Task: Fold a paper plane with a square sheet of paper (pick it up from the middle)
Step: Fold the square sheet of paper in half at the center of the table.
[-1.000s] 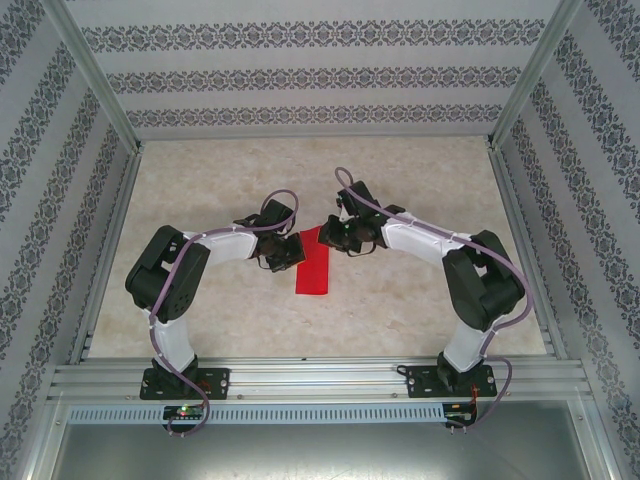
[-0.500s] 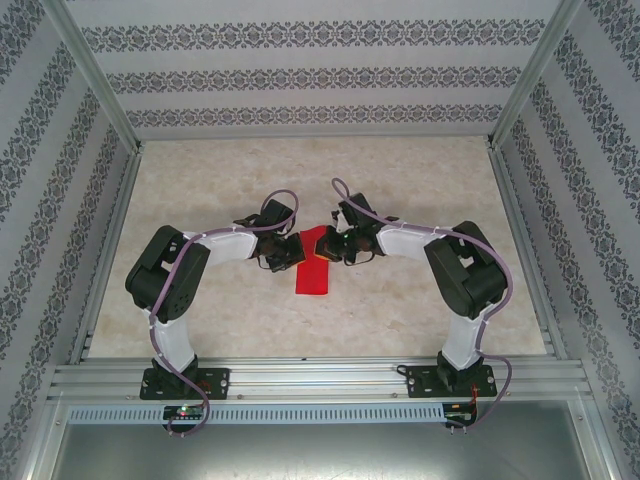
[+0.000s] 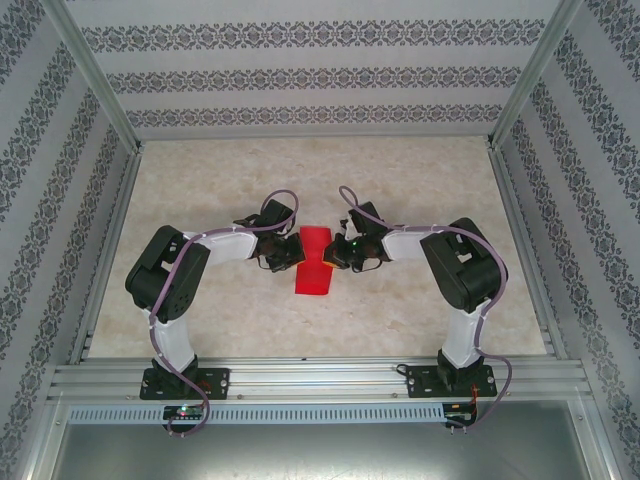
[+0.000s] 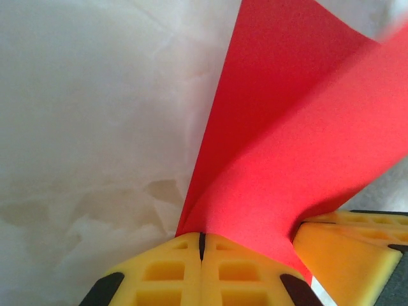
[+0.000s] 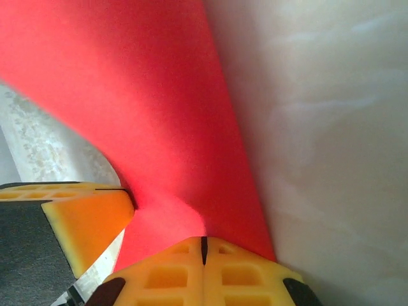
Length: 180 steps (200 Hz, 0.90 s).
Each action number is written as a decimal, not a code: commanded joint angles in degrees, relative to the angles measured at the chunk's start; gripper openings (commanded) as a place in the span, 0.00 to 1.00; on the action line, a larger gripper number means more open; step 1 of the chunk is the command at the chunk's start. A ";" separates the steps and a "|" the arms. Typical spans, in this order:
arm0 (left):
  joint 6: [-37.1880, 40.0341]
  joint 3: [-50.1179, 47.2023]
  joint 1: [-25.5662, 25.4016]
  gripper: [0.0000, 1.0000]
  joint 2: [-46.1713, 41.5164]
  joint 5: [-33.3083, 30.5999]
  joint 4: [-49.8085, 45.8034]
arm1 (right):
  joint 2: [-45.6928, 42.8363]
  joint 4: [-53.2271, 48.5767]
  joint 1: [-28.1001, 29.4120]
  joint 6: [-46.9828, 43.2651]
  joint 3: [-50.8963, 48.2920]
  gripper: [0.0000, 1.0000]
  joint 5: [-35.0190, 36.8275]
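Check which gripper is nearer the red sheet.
Neither; both hold it. The left gripper pinches the red sheet on its left side, the right gripper on its right side, jaws shut, at mid-length.

sheet of paper (image 4: 287,140): matt | table (image 4: 83,127): smooth | left gripper (image 4: 201,245): yellow plastic

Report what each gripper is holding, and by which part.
Both are shut on the red sheet of paper: the left gripper pinches its left edge around mid-length, and the right gripper pinches its right edge opposite.
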 commanded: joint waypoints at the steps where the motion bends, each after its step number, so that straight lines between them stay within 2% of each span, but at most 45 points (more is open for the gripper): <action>1: 0.98 -2.18 -1.17 0.00 3.67 -3.54 -5.65 | 1.82 -1.99 -0.34 -2.97 -2.10 0.02 2.34; 30: 1.01 -2.45 -1.18 0.00 3.65 -3.50 -5.57 | -0.40 -5.14 -0.26 -5.64 -2.07 0.03 5.22; 65: 1.02 -2.47 -1.22 0.00 3.53 -3.39 -5.46 | -4.84 -0.23 0.31 -5.39 -2.49 0.03 -1.26; 85: 1.10 -2.57 -1.19 0.00 3.50 -3.46 -5.48 | -6.87 1.19 0.92 -5.04 -3.27 0.03 -2.63; 124: 1.10 -2.53 -1.20 0.00 3.57 -3.37 -5.39 | -3.46 2.40 2.55 -5.14 -4.15 0.02 -4.60; 180: 1.34 -2.65 -1.17 0.00 3.53 -3.45 -5.40 | -1.75 3.78 1.72 -6.95 -9.06 0.02 -2.50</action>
